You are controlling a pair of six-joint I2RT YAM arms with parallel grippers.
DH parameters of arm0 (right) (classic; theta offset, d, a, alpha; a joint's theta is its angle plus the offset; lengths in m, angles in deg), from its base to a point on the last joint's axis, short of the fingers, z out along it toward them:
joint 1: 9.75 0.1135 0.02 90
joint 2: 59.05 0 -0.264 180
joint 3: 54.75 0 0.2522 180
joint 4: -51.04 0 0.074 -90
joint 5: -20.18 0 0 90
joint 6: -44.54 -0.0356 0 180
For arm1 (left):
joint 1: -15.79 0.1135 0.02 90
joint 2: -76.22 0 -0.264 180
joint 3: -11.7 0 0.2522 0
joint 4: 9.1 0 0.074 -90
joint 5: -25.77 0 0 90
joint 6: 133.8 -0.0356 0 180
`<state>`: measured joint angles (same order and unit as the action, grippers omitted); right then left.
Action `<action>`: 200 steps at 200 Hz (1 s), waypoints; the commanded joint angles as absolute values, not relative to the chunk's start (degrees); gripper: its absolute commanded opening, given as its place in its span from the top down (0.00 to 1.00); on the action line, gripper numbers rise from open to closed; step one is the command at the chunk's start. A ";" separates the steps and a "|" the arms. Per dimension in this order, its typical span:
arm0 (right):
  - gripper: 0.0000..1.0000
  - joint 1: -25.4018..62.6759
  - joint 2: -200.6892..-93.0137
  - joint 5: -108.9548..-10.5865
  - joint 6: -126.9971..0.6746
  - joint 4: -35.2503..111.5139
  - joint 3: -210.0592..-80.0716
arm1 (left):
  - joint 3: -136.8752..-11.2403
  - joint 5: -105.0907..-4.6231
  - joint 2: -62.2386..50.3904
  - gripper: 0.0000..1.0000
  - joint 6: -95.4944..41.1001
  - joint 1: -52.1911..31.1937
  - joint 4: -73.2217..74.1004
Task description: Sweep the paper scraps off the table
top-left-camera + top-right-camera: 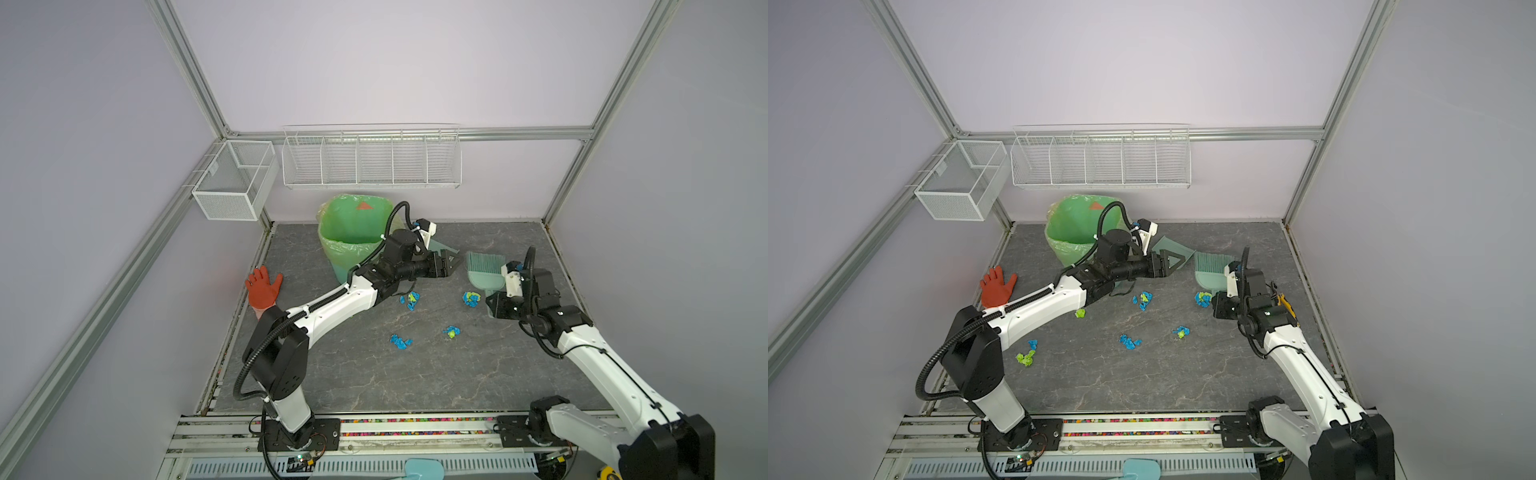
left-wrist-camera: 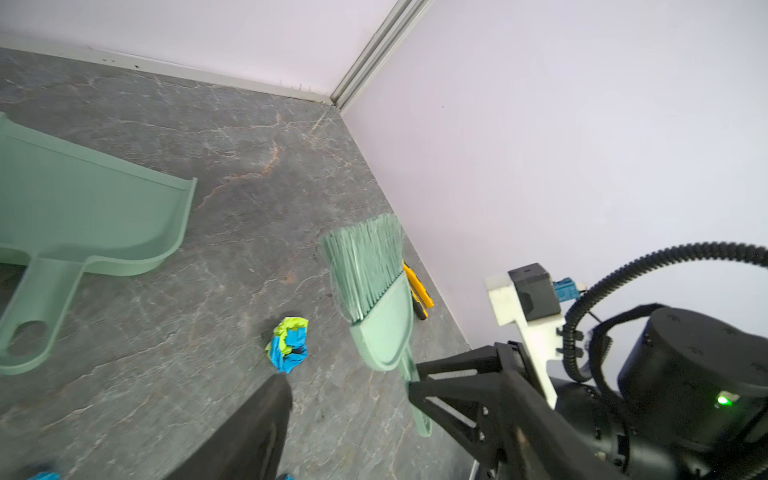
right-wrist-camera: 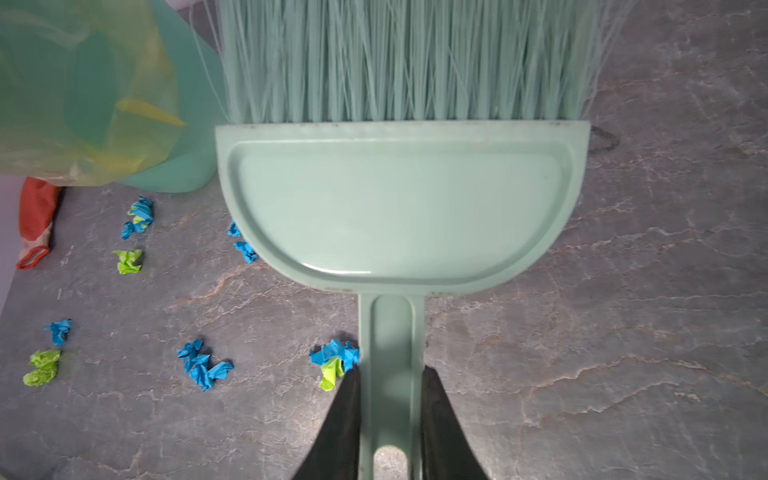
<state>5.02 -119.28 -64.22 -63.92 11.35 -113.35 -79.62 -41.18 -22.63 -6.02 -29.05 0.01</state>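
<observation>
The paper scraps (image 1: 402,341) are small crumpled wads lying loose on the table (image 1: 1142,386), a flat dark grey surface with pale marble-like veins, framed by aluminium rails. Toward the back, a blue-and-lime wad (image 1: 1145,300) lies well apart from a second blue-and-lime wad (image 1: 1203,299). Nearer the front lie a plain blue wad (image 1: 1130,342) and a smaller mixed wad (image 1: 1181,332). Further left lies a lone lime wad (image 1: 1080,313), and beyond it a blue wad (image 1: 1032,344) just beside a lime wad (image 1: 1025,358).

Pale lilac walls (image 1: 374,62); aluminium rails (image 1: 519,134); white wire baskets (image 1: 370,160).
</observation>
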 commanded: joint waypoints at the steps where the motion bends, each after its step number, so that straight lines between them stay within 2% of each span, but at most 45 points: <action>1: 0.93 6.35 -117.16 -65.23 -65.58 13.96 -112.74 | -79.09 -37.86 -24.99 0.27 -1.59 -28.81 -5.58; 41: 0.93 7.78 -116.30 -66.40 -67.32 14.23 -113.08 | -77.91 -35.92 -26.50 0.36 1.31 -28.95 -8.81; 105: 0.93 11.11 -116.36 -69.73 -69.45 16.08 -113.59 | -78.41 -34.63 -28.71 0.41 2.10 -30.40 -10.02; 200: 0.93 13.69 -118.24 -70.98 -70.16 18.83 -114.31 | -80.67 -33.56 -31.67 0.55 1.79 -30.55 -8.73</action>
